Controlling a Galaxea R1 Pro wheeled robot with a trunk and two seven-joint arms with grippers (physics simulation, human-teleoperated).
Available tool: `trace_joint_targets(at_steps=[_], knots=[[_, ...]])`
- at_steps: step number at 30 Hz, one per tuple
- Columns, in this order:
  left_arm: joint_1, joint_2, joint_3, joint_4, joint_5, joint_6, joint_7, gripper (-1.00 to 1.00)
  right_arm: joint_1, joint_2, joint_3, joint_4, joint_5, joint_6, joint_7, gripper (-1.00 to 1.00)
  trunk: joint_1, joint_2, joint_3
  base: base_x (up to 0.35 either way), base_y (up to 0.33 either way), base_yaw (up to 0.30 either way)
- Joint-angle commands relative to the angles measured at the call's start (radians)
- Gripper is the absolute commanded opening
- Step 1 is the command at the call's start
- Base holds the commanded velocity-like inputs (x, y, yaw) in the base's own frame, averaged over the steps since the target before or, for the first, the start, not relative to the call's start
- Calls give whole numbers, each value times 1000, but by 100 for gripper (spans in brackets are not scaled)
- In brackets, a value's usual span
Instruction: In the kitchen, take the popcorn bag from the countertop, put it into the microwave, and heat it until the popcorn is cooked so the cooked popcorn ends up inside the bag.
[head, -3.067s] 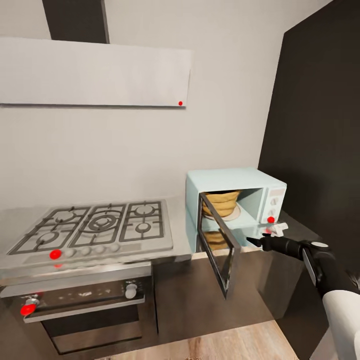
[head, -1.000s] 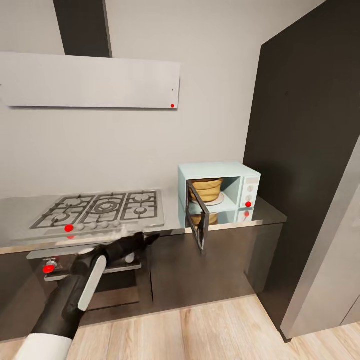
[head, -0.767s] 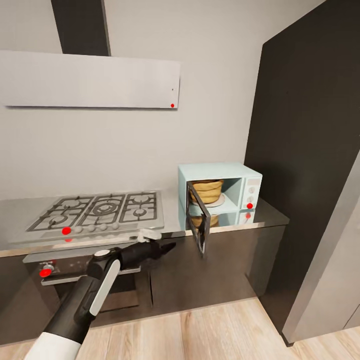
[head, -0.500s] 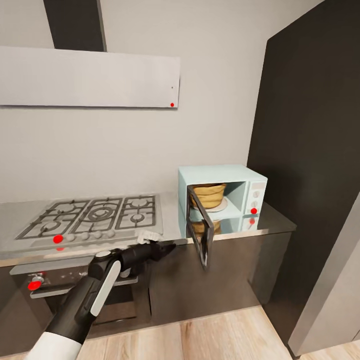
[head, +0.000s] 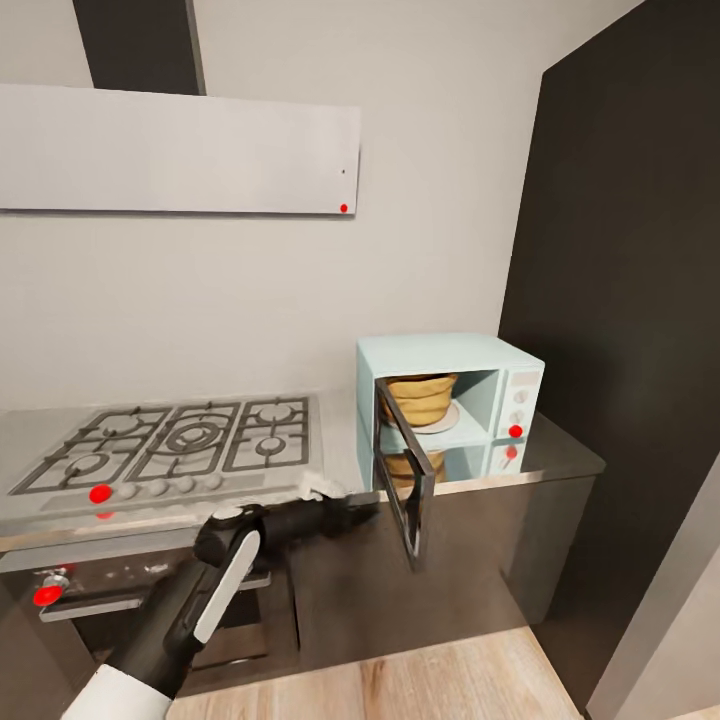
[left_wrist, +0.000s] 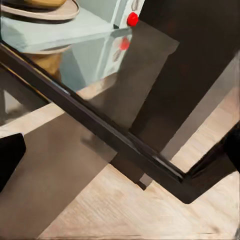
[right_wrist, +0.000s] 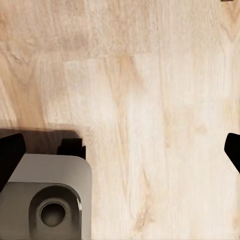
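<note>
The smooth grey stainless-steel worktop (head: 560, 455) runs above dark brown cabinet fronts, with a gas hob with grey grates (head: 170, 445) set along its front edge. At the worktop's far right corner stands the small pale mint-blue box microwave (head: 445, 400), its dark glass door (head: 405, 480) swung open past the worktop's front edge. Inside, on the pale turntable plate, sits the squat tan-orange burlap-like popcorn bag (head: 420, 395); the popcorn itself cannot be made out.

The bag looks already loaded, so the step in hand is shutting the door. The left gripper (head: 365, 508) reaches just beside the door's outer face, near the worktop's front edge; in the left wrist view its fingers stand wide apart, holding nothing. The right gripper (right_wrist: 120, 150) hangs wide open above the pale wooden floor (right_wrist: 150, 100).

The next move probably calls for pressing the door's free edge round until it closes, then starting the heating at the knobs.
</note>
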Motion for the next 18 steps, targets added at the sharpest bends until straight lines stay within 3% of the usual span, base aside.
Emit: trace_joint_targets(at_steps=[1,3,10,14,16,18], knots=[[-1,0,-32,0,9,7,-3,100,-1,-1,-8,2,11,1,-4,100,0,-1,-1,0,0,0],[-1,-7,-65,11,9,-1,-14,100,-2,-2,-8,2,11,0,-4,100,0,-1,-1,0,0,0],[-1,-56,-83,28,8,-4,-25,100,-1,-4,-9,2,9,-2,-4,100,0,-1,-1,0,0,0],[-1,-84,-85,44,0,-5,-100,100,-1,-5,-9,2,8,-2,-4,100,0,-1,-1,0,0,0],[-1,-119,-86,81,-8,-5,-110,100,-2,-5,-9,2,8,-2,-4,100,0,-1,-1,0,0,0],[-1,-149,-85,104,-43,-4,-110,100,-2,-5,-9,2,8,-2,-4,100,0,-1,-1,0,0,0]])
